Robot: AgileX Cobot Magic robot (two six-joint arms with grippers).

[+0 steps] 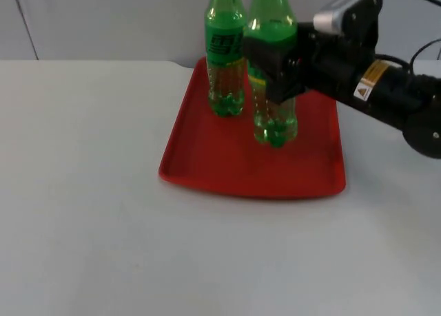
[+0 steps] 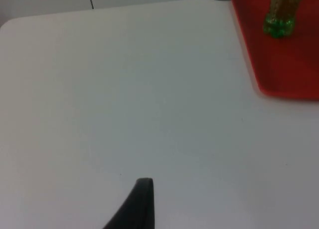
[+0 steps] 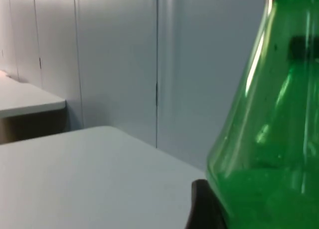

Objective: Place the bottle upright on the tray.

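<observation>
Here we see the right hand point(image 1: 275, 65) clamped on an upright green bottle point(image 1: 274, 123) just above the red tray point(image 1: 207, 158), beside a second bottle point(image 1: 225, 54). The left hand point(image 2: 142, 199) waits over the white surface point(image 1: 83, 192); we cannot tell its opening.

Right arm comes in from 3 o'clock, black links sloping up toward centre, silver-grey wrist housing on top, yellow warning label on the forearm. Right gripper point(image 1: 274, 58) sits level, pointing toward 9 o'clock, clamped around the mid-body of a clear green plastic bottle point(image 1: 274, 123); in the right wrist view one black fingertip point(image 3: 203, 206) presses against the bottle wall point(image 3: 269, 154). Left arm waiting, its gripper's black fingertip point(image 2: 137, 206) hanging above the white table top point(image 2: 124, 99)
</observation>
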